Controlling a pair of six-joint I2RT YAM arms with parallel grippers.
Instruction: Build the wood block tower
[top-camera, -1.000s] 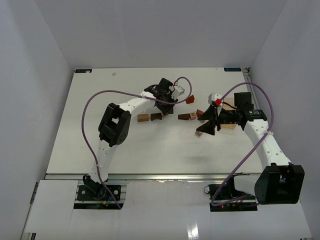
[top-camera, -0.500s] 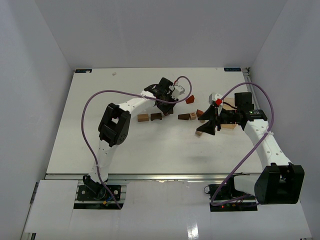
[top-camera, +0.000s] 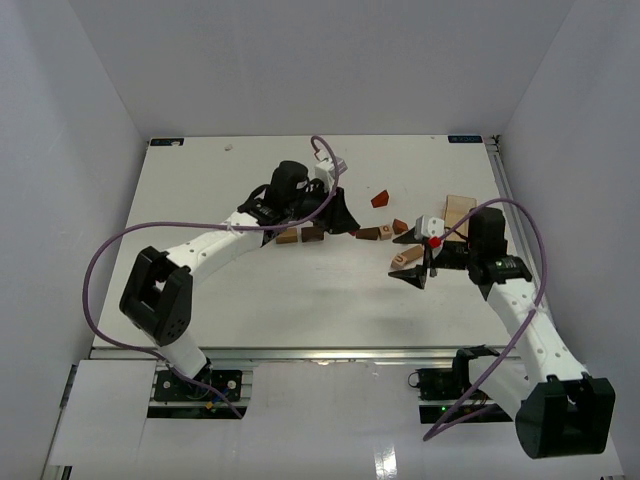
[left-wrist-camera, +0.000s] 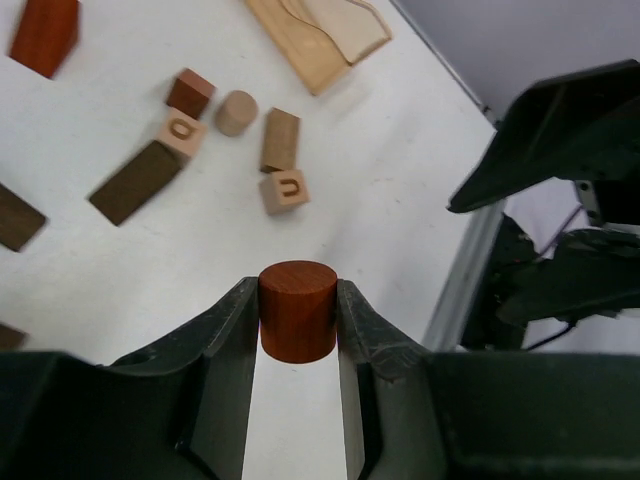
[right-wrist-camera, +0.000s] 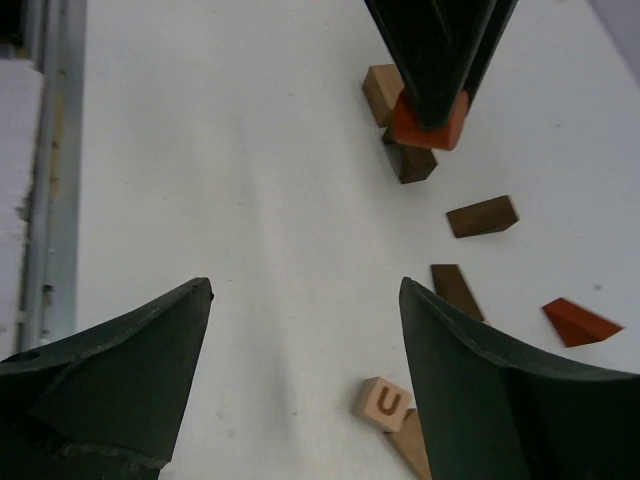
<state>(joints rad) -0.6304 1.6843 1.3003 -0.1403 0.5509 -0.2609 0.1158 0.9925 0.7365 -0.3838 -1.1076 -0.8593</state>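
Note:
My left gripper (left-wrist-camera: 297, 288) is shut on a reddish-brown cylinder (left-wrist-camera: 297, 322), held above the table. In the top view the left gripper (top-camera: 343, 221) hangs over the row of small blocks, beside a tan block (top-camera: 287, 236) and a dark block (top-camera: 312, 234). My right gripper (right-wrist-camera: 305, 290) stands open and wide with nothing between its fingers. A tan cube marked U (right-wrist-camera: 383, 402) lies just by its right finger. The right gripper (top-camera: 414, 268) sits to the right of the blocks in the top view. From the right wrist, the held cylinder (right-wrist-camera: 430, 122) hovers over a tan cube (right-wrist-camera: 382, 92) and a dark block (right-wrist-camera: 410, 160).
Loose blocks lie scattered: a dark wedge (left-wrist-camera: 134, 182), a cube marked O (left-wrist-camera: 181, 133), a tan cylinder (left-wrist-camera: 236, 112), a reddish cube (left-wrist-camera: 189, 92), a red wedge (top-camera: 380, 199). A pale wooden slab (top-camera: 458, 212) lies at the right. The table's metal front edge (right-wrist-camera: 45, 200) is near.
The left arm has swung out and risen, its gripper now higher over the block row. The right gripper has opened wider.

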